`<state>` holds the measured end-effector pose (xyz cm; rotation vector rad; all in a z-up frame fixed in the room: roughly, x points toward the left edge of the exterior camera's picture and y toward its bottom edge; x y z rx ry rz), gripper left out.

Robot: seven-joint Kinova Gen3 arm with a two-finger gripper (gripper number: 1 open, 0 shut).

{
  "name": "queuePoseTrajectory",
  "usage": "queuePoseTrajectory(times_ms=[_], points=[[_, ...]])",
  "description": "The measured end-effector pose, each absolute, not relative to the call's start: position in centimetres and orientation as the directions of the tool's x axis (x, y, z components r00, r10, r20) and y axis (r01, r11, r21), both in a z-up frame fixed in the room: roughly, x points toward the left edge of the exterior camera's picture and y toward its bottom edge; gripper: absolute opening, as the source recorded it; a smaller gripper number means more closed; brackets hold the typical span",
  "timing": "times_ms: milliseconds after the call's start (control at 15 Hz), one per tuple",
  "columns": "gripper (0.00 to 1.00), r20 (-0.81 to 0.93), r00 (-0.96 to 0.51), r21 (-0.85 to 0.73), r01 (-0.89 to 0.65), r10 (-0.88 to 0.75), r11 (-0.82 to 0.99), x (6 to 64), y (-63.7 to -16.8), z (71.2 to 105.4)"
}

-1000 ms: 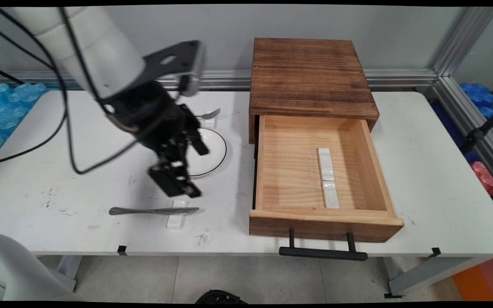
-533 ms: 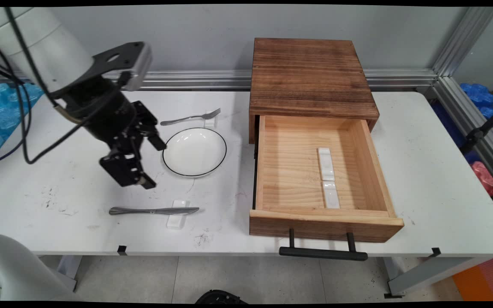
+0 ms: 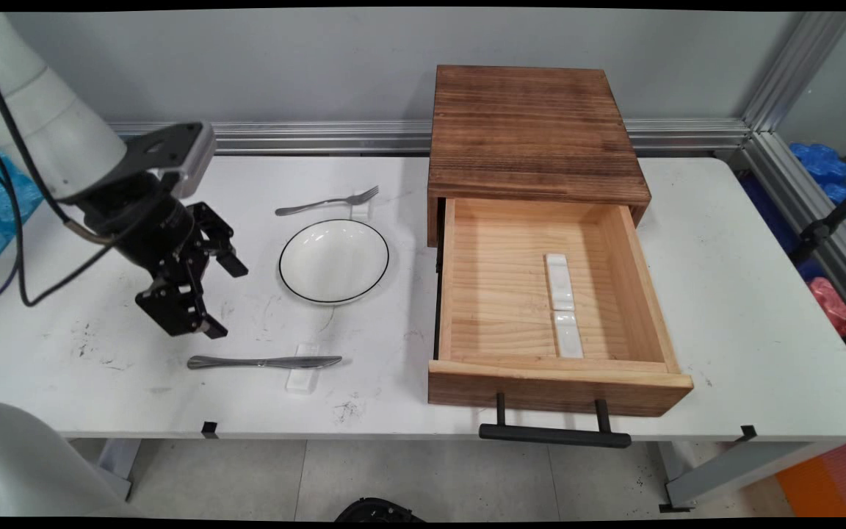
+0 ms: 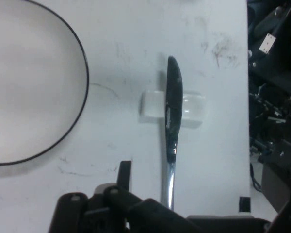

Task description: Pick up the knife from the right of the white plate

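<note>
My black gripper hangs open and empty over the left part of the white table, left of the white black-rimmed plate and just above the handle end of the metal knife. The knife lies flat near the front edge, its blade resting across a small white rest. In the hand view the knife runs up from the gripper's linkage and crosses its rest, with the plate at upper left.
A fork lies behind the plate, tines on a second white rest. A wooden box stands right of centre, its drawer pulled out to the front edge with two white rests inside and a black handle.
The arm has swung left and lower, from above the plate and knife rest to the table's left part. The gripper stayed open. Knife, plate and fork have not moved.
</note>
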<state>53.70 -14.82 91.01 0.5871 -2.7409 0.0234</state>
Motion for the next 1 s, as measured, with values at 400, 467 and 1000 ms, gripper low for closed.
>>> queuePoseTrajectory(times_ms=[400,467,1000], points=[[1.0,0.317,-0.871,0.041,-0.382,-0.374,0.923,53.9,-14.7,86.3],[1.0,0.314,-0.875,0.039,-0.377,-0.37,0.925,53.8,-14.7,85.8],[1.0,0.268,-0.896,0.015,-0.364,-0.354,0.931,54.1,-14.7,80.6]])
